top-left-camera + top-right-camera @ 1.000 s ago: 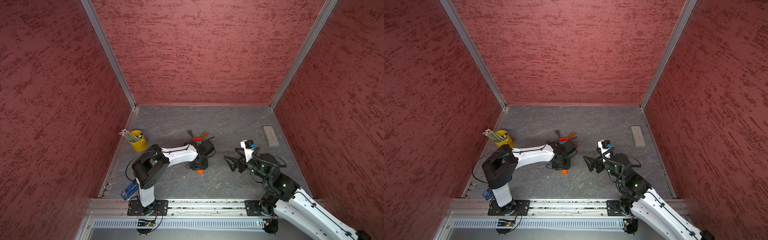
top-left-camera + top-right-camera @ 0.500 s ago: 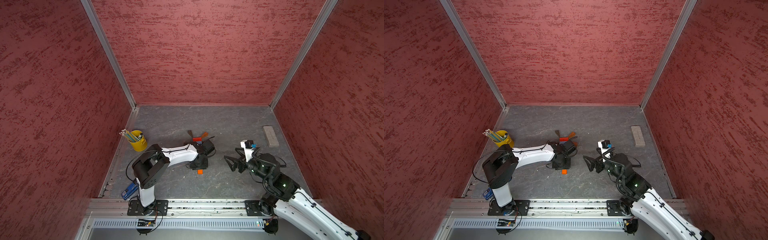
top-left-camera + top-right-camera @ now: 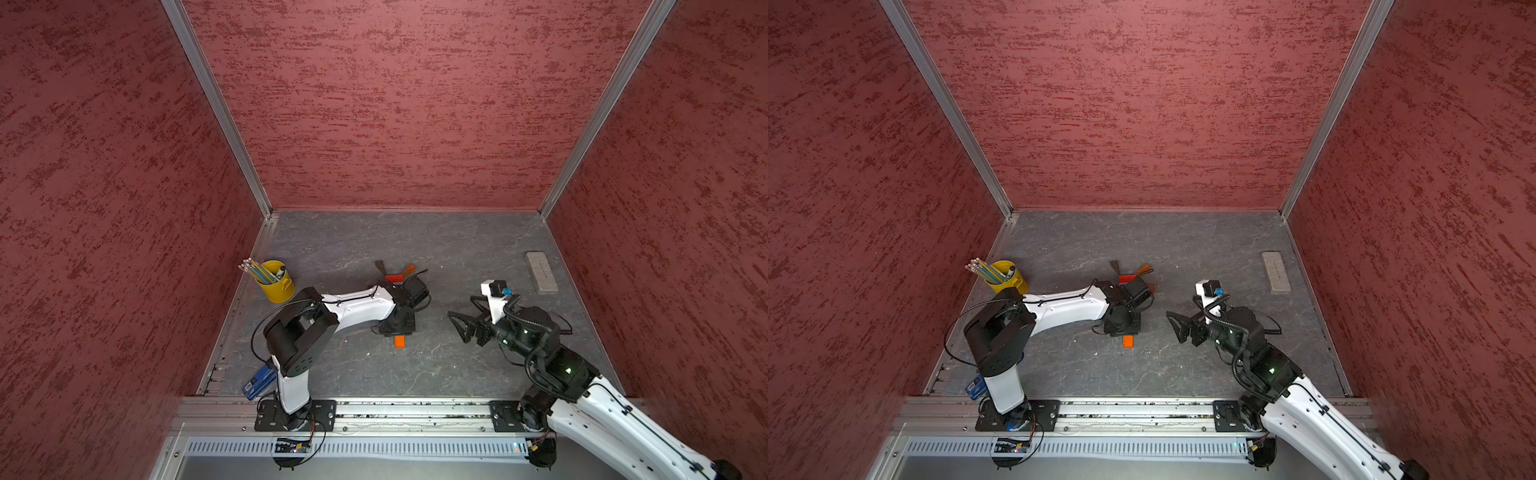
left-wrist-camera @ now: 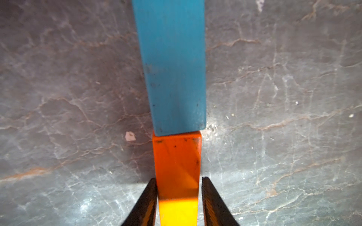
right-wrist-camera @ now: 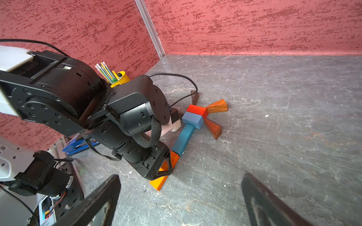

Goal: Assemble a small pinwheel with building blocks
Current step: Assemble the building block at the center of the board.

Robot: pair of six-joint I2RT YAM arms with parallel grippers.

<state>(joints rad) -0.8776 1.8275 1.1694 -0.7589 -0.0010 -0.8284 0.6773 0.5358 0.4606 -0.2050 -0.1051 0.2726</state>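
Setting: grey veined table [image 3: 457,249] boxed in by red textured walls
Pinwheel: small flat pinwheel [image 5: 193,119] lies mid-table, with a flat blue bar [image 4: 174,68] running out from its red-and-blue cube hub [image 5: 195,115]
Left hand: left hand [image 4: 179,179] narrowed onto the flat orange bar [image 4: 177,160], which butts end-on against the blue bar
Right hand: right hand [image 5: 181,175] wide, empty, well apart
Risk: a forward push could drive the blue bar into the hub and scatter the brown wedges [image 5: 212,128]
Risk: an uneven release may twist the orange bar out of line
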